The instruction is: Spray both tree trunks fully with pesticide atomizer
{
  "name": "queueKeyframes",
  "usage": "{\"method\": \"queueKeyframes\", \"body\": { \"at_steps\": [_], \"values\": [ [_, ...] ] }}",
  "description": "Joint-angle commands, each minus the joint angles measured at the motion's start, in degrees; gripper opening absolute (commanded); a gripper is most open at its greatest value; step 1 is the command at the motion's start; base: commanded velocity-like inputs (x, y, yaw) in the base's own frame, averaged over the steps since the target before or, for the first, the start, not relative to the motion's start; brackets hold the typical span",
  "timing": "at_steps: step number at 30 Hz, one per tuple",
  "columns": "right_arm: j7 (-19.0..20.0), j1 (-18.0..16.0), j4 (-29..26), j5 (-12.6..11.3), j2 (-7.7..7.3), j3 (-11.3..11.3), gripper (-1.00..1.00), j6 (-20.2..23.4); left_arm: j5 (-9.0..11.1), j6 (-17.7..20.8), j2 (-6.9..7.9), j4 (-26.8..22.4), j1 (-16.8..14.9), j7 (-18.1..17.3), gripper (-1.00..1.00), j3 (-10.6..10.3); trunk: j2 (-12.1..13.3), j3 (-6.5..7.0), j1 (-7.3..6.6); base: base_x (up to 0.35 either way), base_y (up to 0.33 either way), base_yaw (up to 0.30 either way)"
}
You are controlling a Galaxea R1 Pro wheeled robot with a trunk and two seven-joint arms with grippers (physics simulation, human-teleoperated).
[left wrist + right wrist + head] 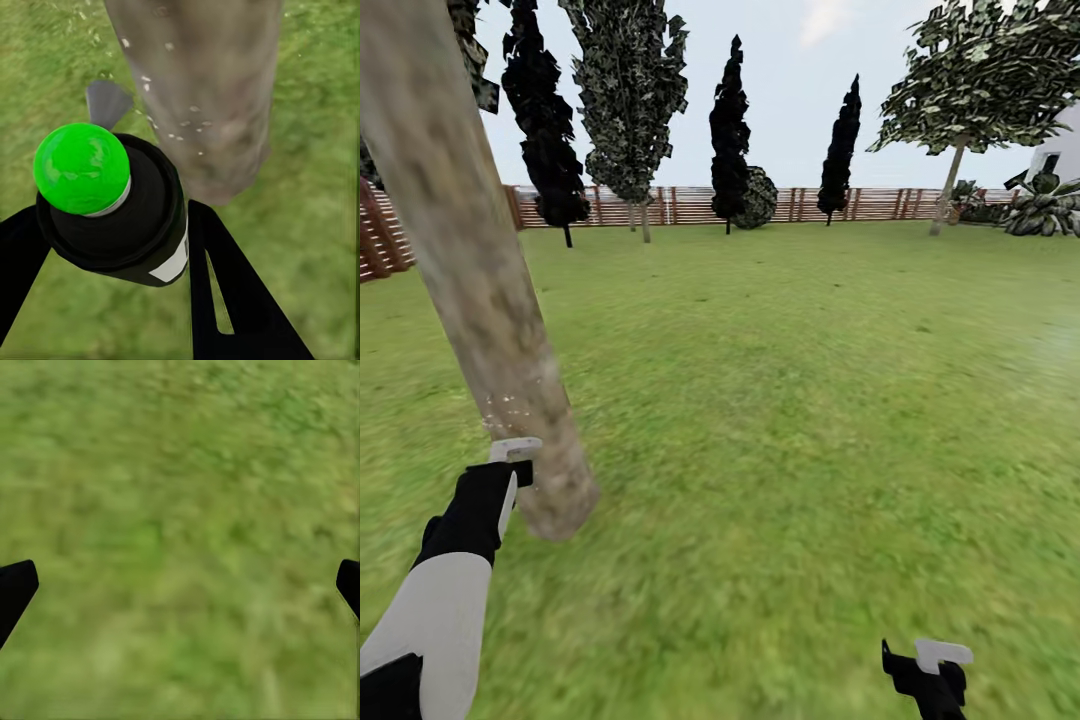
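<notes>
The pesticide atomizer (112, 202) is held tightly between the fingers of the left gripper (105, 247), just beside the tree trunk (480, 300). The right gripper (180, 585) is wide open and empty above the lawn (810, 400). Parts of the trunk may be missed if the nozzle is aimed badly.

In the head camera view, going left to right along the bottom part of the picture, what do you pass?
Left arm and left gripper → tree trunk rising from the lawn → open stretch of grass → right gripper near the lower right corner.
</notes>
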Motion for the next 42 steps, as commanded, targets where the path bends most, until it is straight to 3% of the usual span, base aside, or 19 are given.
{"method": "queueKeyframes", "body": {
  "at_steps": [1, 12, 20, 30, 40, 41, 42],
  "values": [
    [-0.25, -0.01, 0.02, -0.28, -0.03, 0.48, 1.00, -0.05, -0.06, 0.27, 0.01, -0.07, -0.04, 0.12, -1.00, 0.00, -0.02, -0.05, 0.00, 0.142, -0.239, 0.018],
    [-0.25, -0.01, -0.02, -0.31, -0.01, 0.48, 1.00, -0.05, -0.15, -0.13, 0.80, 0.95, 0.41, 0.75, -1.00, 0.59, -0.02, -0.05, 0.00, 0.122, -0.255, 0.060],
    [-0.25, -0.01, -0.02, -0.31, -0.01, 0.48, 1.00, -0.05, 0.12, -0.26, 0.50, 2.63, 1.93, 3.04, -1.00, 0.61, -0.02, -0.05, 0.00, 0.194, -0.221, 0.273],
    [-0.25, -0.01, -0.02, -0.31, -0.01, 0.48, 1.00, -0.05, 0.26, -0.32, 0.04, 2.72, 3.65, 3.20, -1.00, 0.62, -0.02, -0.05, 0.00, 0.209, -0.197, 0.018],
    [-0.25, -0.01, -0.02, -0.31, -0.01, 0.48, 1.00, -0.07, 0.14, -1.66, 0.48, 7.65, 4.79, 4.33, -1.00, 0.99, -0.02, -0.05, 0.00, 0.182, -0.220, 0.250],
    [-0.25, -0.01, -0.02, -0.31, -0.01, 0.48, 1.00, -0.06, 0.17, -1.66, 0.54, 7.61, 4.79, 4.95, -1.00, 1.28, -0.02, -0.05, 0.00, 0.273, -0.158, 0.134],
    [-0.25, -0.01, -0.02, -0.31, -0.01, 0.48, 1.00, -0.05, 0.16, -1.68, 0.72, 7.60, 4.84, 5.18, -1.00, 2.91, -0.02, -0.05, 0.00, 0.280, -0.147, 0.044]
  ]
}}
